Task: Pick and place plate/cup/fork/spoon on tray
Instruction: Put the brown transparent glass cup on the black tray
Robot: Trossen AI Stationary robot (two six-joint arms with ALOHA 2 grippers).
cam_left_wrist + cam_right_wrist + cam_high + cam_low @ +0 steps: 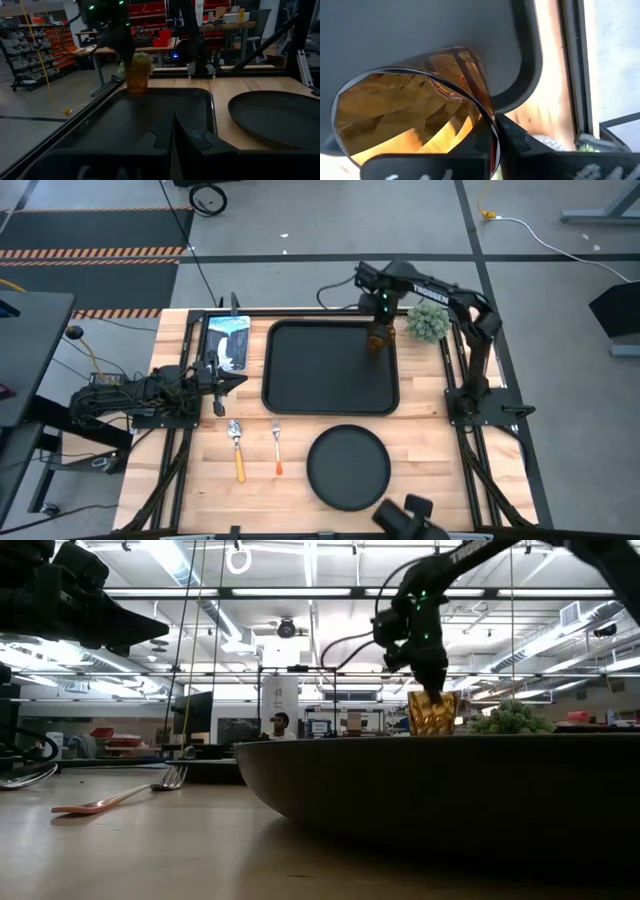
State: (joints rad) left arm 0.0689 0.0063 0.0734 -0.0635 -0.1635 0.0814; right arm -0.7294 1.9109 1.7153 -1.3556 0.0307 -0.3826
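Observation:
My right gripper (380, 320) is shut on the amber cup (378, 338) over the far right corner of the black tray (290, 380). The cup also shows in the low view (432, 712), the left wrist view (137, 77) and the right wrist view (410, 120). The round black plate (348, 467) lies flat on the table near the tray's near edge. The spoon (237, 446) and the fork (277, 449) lie side by side to the plate's left. My left gripper (228, 380) is shut and empty at the tray's left edge. My right gripper holds the cup by its rim (487, 117), coming from above with the fingers pointing down. One finger (520, 140) shows outside the wall; the other is inside the cup. The cup stands upright with its base (136, 91) at the tray's floor; touching or just above, I cannot tell.
A small green potted plant (428, 322) stands just right of the tray's far right corner, close to the cup. A book with a blue cover (228, 340) lies at the tray's far left. A dark device (410, 515) sits at the near edge.

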